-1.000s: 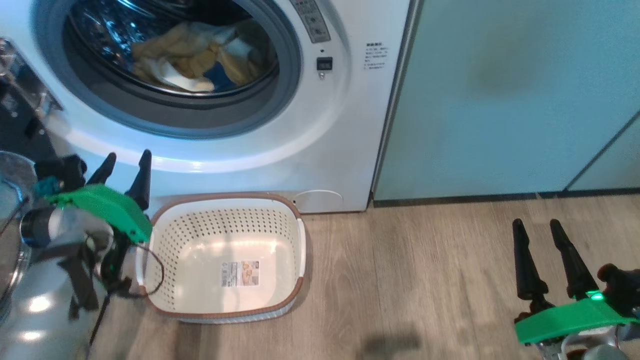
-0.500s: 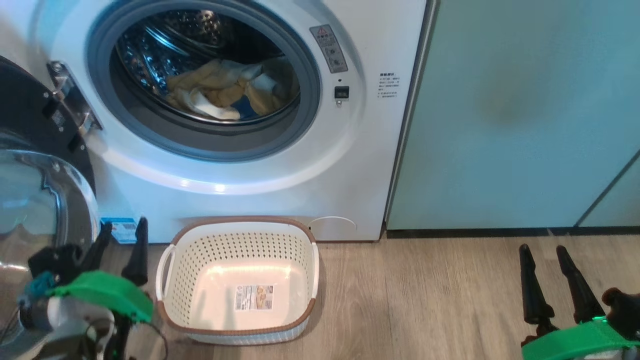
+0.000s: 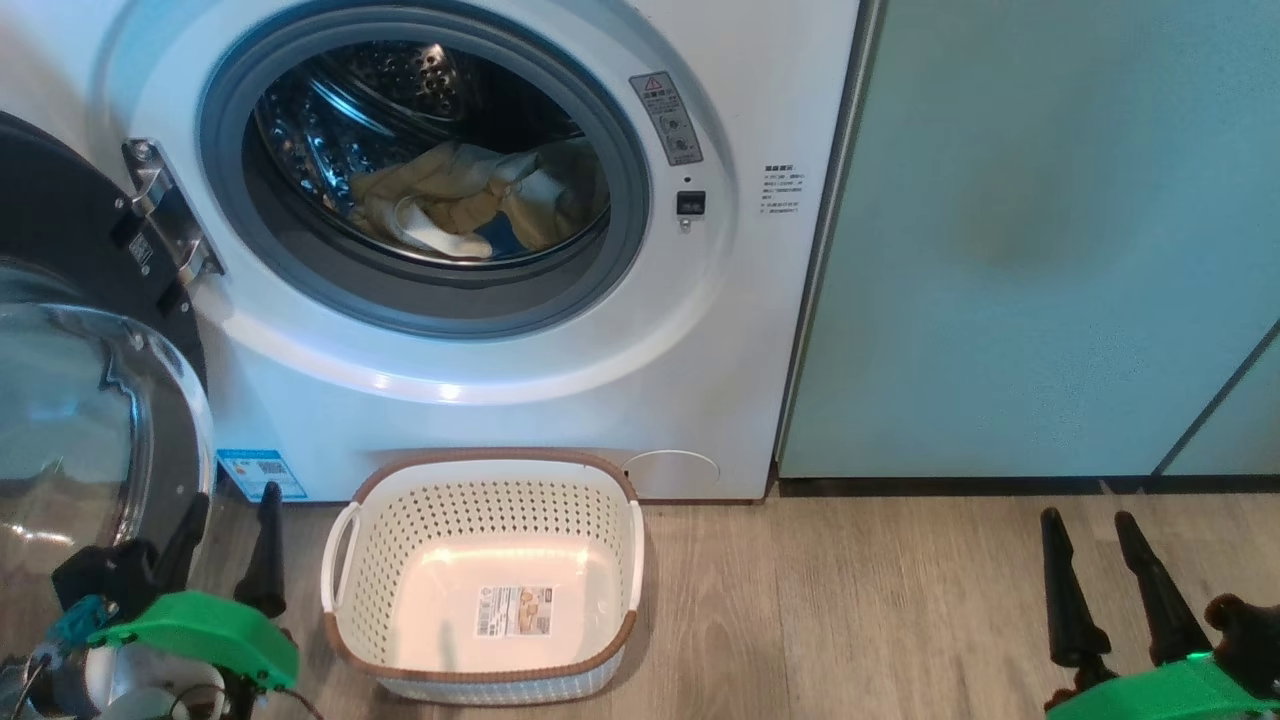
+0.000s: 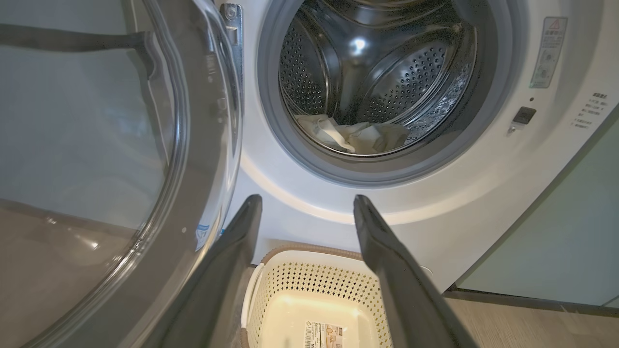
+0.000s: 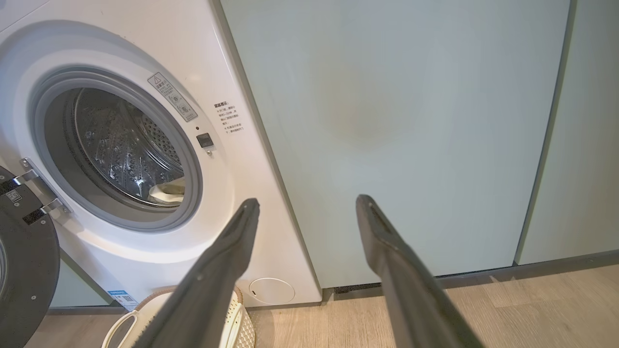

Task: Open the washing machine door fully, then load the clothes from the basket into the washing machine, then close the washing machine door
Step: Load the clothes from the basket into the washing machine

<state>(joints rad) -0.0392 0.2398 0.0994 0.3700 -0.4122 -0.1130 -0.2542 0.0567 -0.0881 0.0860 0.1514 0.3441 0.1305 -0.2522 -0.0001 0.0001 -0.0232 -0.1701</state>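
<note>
In the head view, the washing machine [image 3: 620, 380] takes the upper part, from 10 to 12 o'clock. The washing machine door [image 3: 60, 240] stands swung open at 9 o'clock on its metal hinge [image 3: 170, 215], and its glass bowl [image 3: 70, 430] bulges toward the camera. The clothes [image 3: 450, 200], pale yellow with some white and a blue patch, lie in a heap at the bottom of the steel drum [image 3: 400, 90], behind the grey rubber ring [image 3: 440, 310]. The basket [image 3: 490, 457] stands on the wooden floor [image 3: 850, 600] at 6 o'clock, just in front of the machine's base. Its cream bottom shows bare around a paper label [image 3: 513, 611].

The left gripper [image 3: 232, 500] is at 7 o'clock, between the door and the basket. Its two fingers are spread wide and hold nothing. The right gripper [image 3: 1087, 522] is at 4 o'clock, over the floor before the pale green cabinet [image 3: 1050, 250] and well apart from the basket. Its fingers are also wide apart, with nothing between them.

In the left wrist view, the door glass is at 9 o'clock and the drum opening at 12 o'clock.
</note>
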